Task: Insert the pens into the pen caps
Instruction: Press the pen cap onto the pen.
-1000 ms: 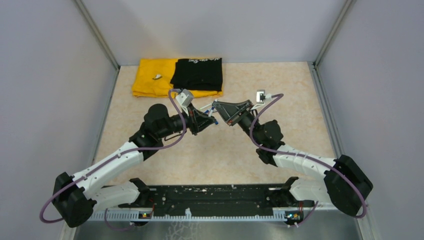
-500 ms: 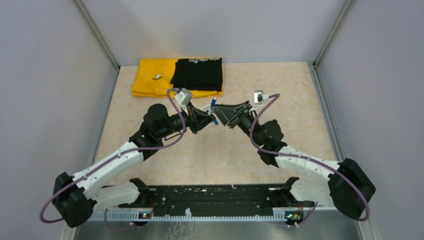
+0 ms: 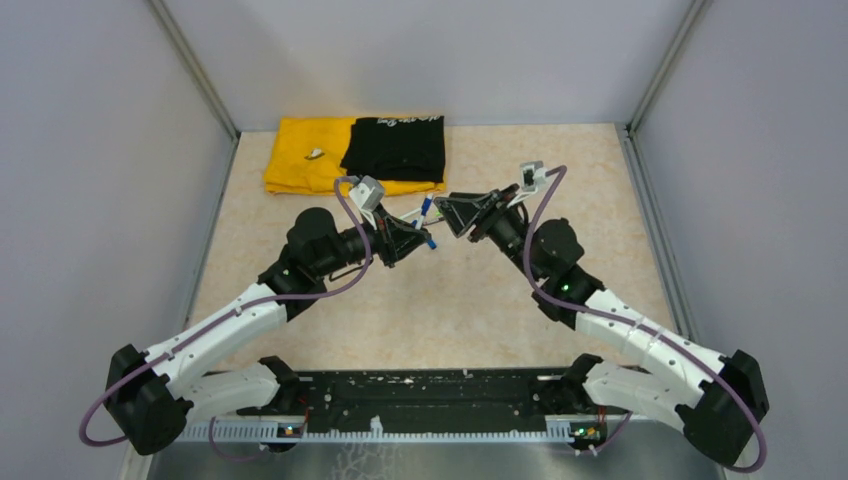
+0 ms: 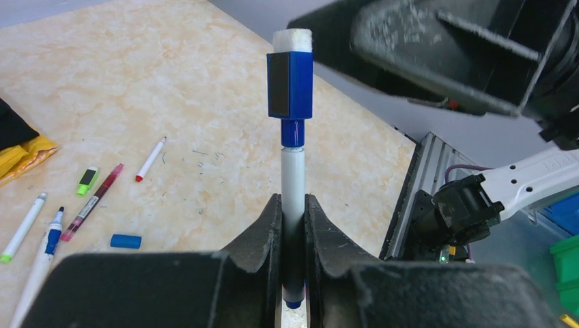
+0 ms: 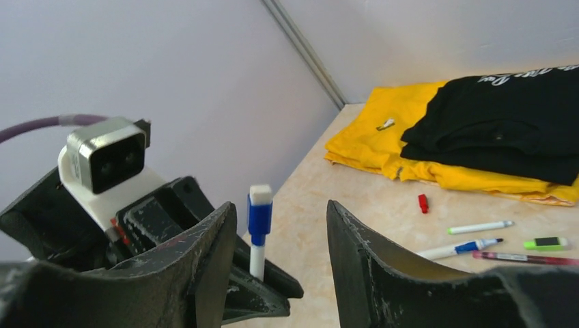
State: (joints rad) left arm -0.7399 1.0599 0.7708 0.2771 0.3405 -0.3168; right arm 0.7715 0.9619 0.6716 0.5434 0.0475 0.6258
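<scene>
Yellow garment [image 3: 300,165]: folded flat at the far left of the table [image 3: 450,310], with a small pale object [image 3: 314,154] lying on it, too small to name.
Black garment [image 3: 395,148]: folded, white lettering on top, overlapping the yellow one's right part.
Left gripper [image 4: 293,212]: raised over the middle of the table, jaws narrow and clamped on the lower barrel of a marker.
Held marker [image 4: 293,178]: white barrel, upright between the left fingers, its blue end showing just below the grip.
Fitted blue cap [image 4: 290,85]: sits on the held marker's top end, with a white pad on its crown. A narrower blue collar shows between it and the barrel.
Right gripper [image 5: 281,208]: jaws wide apart and holding nothing, just to the right of the capped end. In its own camera the capped tip shows through the gap, touching neither finger.
Loose markers: four lie flat on the table near the garments, namely a green-tipped marker [image 4: 24,225], a blue-collared marker [image 4: 44,256], a maroon marker [image 4: 92,201] and a red-tipped marker [image 4: 150,158].
Loose caps: a green cap [image 4: 87,179] just beside the maroon marker, a loose blue cap [image 4: 125,240] on its side near that marker's other end, and a red cap [image 5: 423,203] alone near the yellow garment's edge.
</scene>
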